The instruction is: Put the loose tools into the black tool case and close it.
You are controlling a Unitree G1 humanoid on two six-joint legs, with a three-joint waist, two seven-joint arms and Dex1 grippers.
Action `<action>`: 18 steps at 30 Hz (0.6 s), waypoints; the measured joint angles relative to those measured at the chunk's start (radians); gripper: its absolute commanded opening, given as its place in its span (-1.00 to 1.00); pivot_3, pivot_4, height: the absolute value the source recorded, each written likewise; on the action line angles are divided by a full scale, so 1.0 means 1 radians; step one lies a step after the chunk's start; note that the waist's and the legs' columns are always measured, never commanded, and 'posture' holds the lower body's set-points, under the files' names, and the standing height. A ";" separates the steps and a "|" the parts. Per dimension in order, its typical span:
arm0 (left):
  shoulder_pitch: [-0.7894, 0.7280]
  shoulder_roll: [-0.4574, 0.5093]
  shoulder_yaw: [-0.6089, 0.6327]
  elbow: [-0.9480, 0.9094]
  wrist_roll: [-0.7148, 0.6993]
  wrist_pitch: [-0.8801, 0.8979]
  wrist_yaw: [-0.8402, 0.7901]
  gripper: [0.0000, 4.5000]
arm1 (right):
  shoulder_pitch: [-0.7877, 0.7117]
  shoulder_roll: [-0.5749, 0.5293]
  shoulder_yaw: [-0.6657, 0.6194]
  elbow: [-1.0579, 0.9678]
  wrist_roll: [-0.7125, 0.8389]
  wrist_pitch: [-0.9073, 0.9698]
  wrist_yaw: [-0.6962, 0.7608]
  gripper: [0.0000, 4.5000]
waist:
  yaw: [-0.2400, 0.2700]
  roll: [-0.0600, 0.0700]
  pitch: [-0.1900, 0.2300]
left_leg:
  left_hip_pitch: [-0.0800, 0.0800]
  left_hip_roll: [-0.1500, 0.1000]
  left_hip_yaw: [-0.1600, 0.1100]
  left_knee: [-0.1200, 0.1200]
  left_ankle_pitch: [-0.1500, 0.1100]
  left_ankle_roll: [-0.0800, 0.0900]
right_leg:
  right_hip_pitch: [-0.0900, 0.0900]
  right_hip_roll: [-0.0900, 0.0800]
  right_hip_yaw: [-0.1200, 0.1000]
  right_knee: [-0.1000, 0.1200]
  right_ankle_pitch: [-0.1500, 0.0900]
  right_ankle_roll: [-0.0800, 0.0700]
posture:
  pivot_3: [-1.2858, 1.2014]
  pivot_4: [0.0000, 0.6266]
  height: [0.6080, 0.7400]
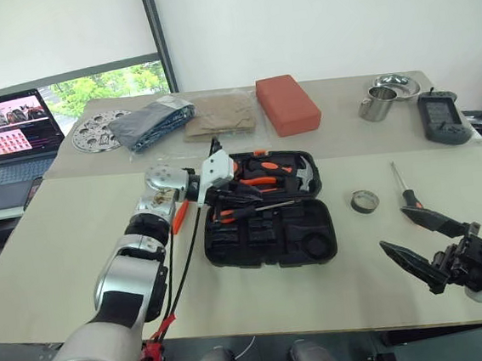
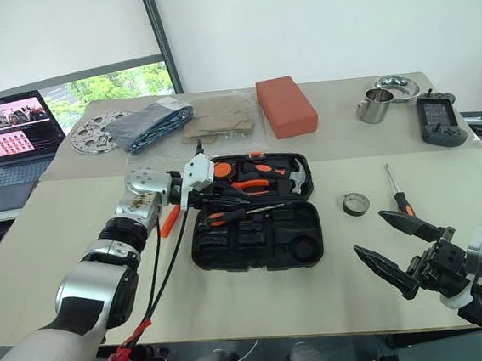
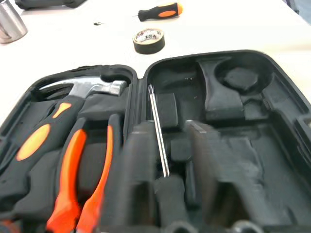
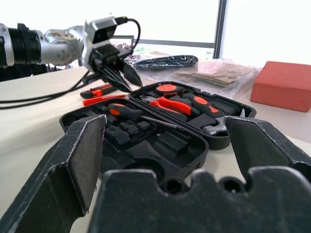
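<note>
While the black moulded case (image 1: 270,220) lies open, left tool (image 1: 223,197) still closing, right tool (image 1: 418,249) spread wide.

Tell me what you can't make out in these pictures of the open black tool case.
- Handle of the screwdriver lying in the black plastic tool case: left wrist view, behind the blurred left gripper.
- Orange tools on the table beside the case: head views, behind the left arm.
- Laptop screen content: too small.
</note>
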 measured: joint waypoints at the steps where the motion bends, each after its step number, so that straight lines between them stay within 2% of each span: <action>1: 0.000 -0.005 -0.001 0.007 0.002 -0.001 0.007 -0.98 | 0.004 0.000 0.000 -0.001 0.000 0.000 0.000 1.00 | 0.001 0.000 0.000 | 0.000 0.000 0.000 0.000 0.000 0.000 | 0.000 0.000 0.000 0.000 0.000 0.000 | 0.03 -0.52 1.00; 13: 0.006 -0.028 -0.047 0.117 0.102 -0.071 0.109 -0.98 | 0.030 0.000 -0.004 -0.007 0.000 0.000 -0.002 1.00 | 0.002 0.000 0.000 | 0.000 0.000 0.000 0.000 0.000 0.000 | 0.000 0.000 0.000 0.000 0.000 0.000 | 0.03 -0.52 1.00; 18: -0.002 -0.022 -0.136 0.116 0.209 -0.217 0.200 -0.98 | 0.028 0.000 -0.004 -0.012 0.000 0.000 -0.005 1.00 | 0.005 0.000 0.000 | 0.001 -0.001 0.000 0.000 0.000 0.000 | 0.005 -0.001 0.001 0.000 0.000 0.001 | 0.03 -0.52 1.00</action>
